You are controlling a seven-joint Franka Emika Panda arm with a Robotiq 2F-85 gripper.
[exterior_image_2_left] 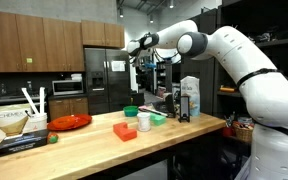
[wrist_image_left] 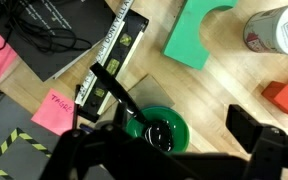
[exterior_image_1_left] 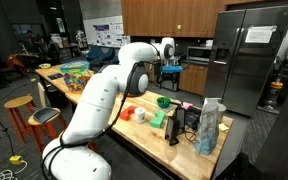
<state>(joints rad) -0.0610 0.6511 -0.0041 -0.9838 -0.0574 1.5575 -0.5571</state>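
Bowl point(wrist_image_left: 176, 128) round, glossy green, perhaps plastic; jaws apart above; wood-grain counter point(wrist_image_left: 219, 95).

One bowl point(wrist_image_left: 156, 128); one cup point(wrist_image_left: 276, 28); two blocks point(wrist_image_left: 197, 35) point(wrist_image_left: 284, 98)

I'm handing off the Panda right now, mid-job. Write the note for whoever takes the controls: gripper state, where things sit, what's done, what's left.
Gripper: open and empty, hovering above the small green round bowl, touching nothing.
Bowl: upright on the wooden counter, with something dark inside; I cannot tell what.
Nearby on the counter: green flat block, white cup, red-orange block, pink sticky note.
Done: gripper lined up over the bowl.
Left: nothing gripped yet; the bowl sits untouched.
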